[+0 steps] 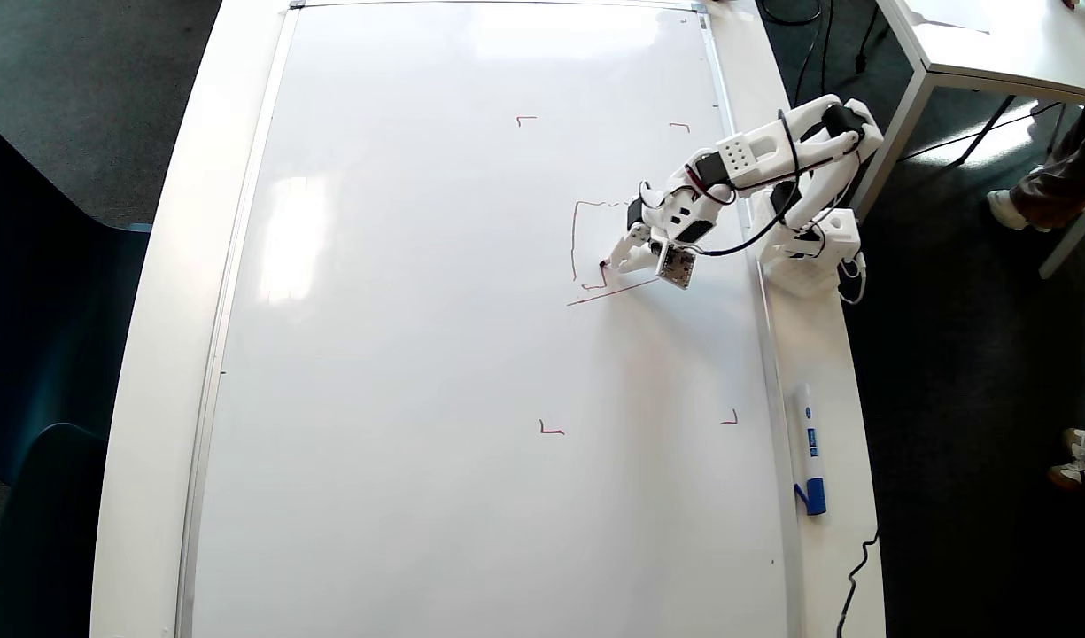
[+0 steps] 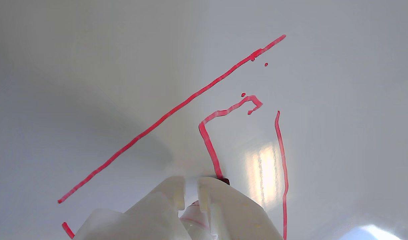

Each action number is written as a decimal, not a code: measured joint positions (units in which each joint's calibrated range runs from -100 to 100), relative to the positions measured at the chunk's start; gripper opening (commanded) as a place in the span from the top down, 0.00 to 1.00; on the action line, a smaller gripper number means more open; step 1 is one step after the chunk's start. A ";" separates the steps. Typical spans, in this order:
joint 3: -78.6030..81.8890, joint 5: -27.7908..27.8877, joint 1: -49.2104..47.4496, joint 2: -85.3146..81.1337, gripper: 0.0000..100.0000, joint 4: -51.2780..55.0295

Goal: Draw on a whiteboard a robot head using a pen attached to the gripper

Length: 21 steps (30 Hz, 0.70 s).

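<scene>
Whiteboard (image 1: 436, 354) fills the overhead view, lying flat on a white table (image 1: 152, 354) with the arm (image 1: 772, 159) based at its right edge. The robot head (image 1: 586, 257) is only begun: a tall left side, a short wavy top stroke, a small hook at the bottom and a long slanted line below it. No closed square shows, and no inner rectangles or stalked box, so most of the drawing looks still to do. Four red corner marks, such as the lower left one (image 1: 551, 430), frame the drawing area. The gripper (image 1: 615, 261) reaches down to the drawing's lower left, where a dark tip touches the board. A blue-capped marker (image 1: 809, 447) lies unused on the board's right edge.

In the wrist view, the gripper (image 2: 190, 186) enters from the bottom, its two white fingers (image 2: 220, 200) pinching the pen (image 2: 196, 218), of which only a sliver shows in the narrow gap between them. The pen's dark tip (image 2: 224, 181) pokes out just right of the fingers, resting on the board at the lower end of the hook stroke (image 2: 208, 140). The long slanted line (image 2: 170, 115) runs up and away to the right, and a separate vertical stroke (image 2: 283, 166) stands to the right.
</scene>
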 measured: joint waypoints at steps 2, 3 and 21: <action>0.00 0.00 0.00 0.00 0.99 0.00; 0.00 0.00 0.00 0.00 0.99 0.00; -6.67 0.00 0.00 6.86 0.99 -1.01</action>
